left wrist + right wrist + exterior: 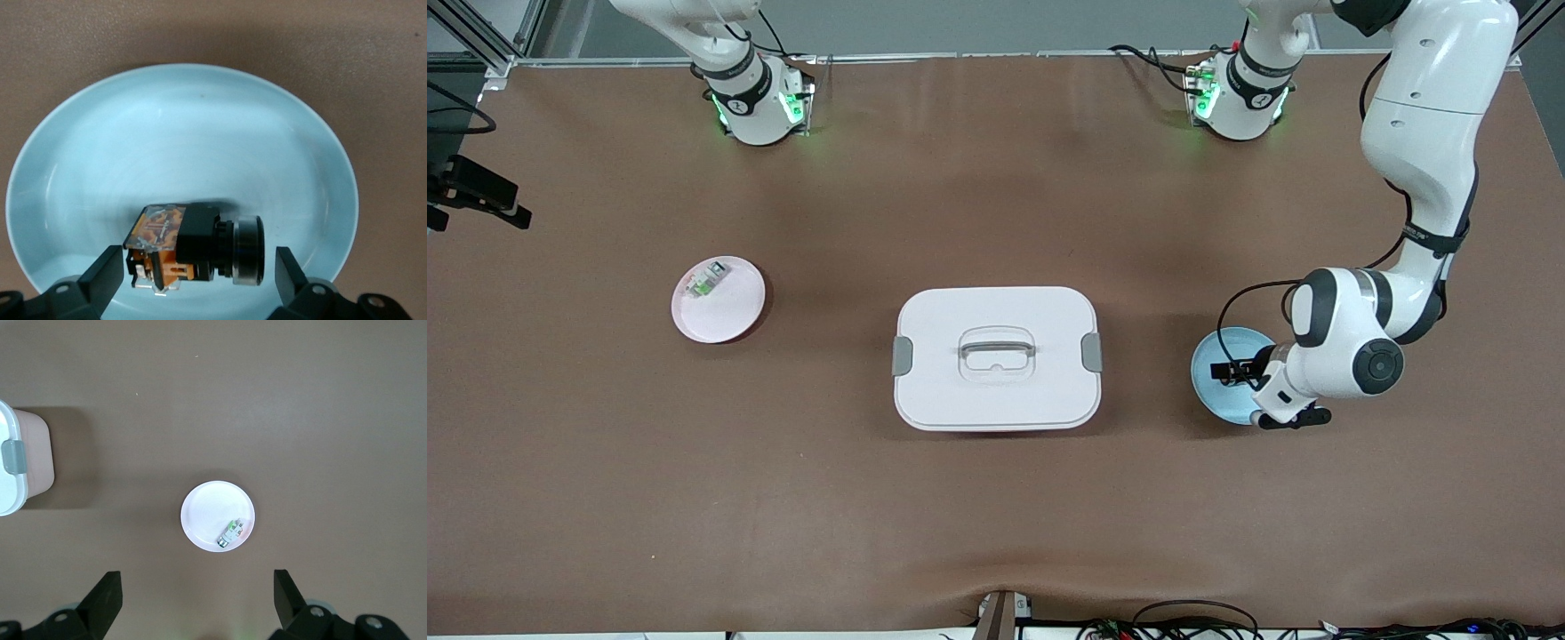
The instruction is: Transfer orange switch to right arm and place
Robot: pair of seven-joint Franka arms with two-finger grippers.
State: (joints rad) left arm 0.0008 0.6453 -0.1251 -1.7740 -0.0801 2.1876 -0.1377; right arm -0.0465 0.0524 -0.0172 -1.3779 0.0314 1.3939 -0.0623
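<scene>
Left gripper (pixel 199 277) hides blue plate's (pixel 1214 351) orange switch (pixel 193 250) (front view).

Glossy blue plate (pixel 200 113), plastic orange switch (pixel 193 245), matt brown table (pixel 996 516).

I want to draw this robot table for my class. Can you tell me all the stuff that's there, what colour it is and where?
Orange switch: one, black and orange, lying in the blue plate.
Blue plate: one, light blue, toward the left arm's end of the table.
Pink plate: one, pale pink, toward the right arm's end.
White-and-green part: one, on the pink plate.
Lidded box: one, white with grey clips, mid-table between the plates.
Table: one, brown.
Left claw: one, black, open, low over the blue plate, a finger either side of the switch.
Right claw: one, black, open, high above the pink plate, waiting.
</scene>
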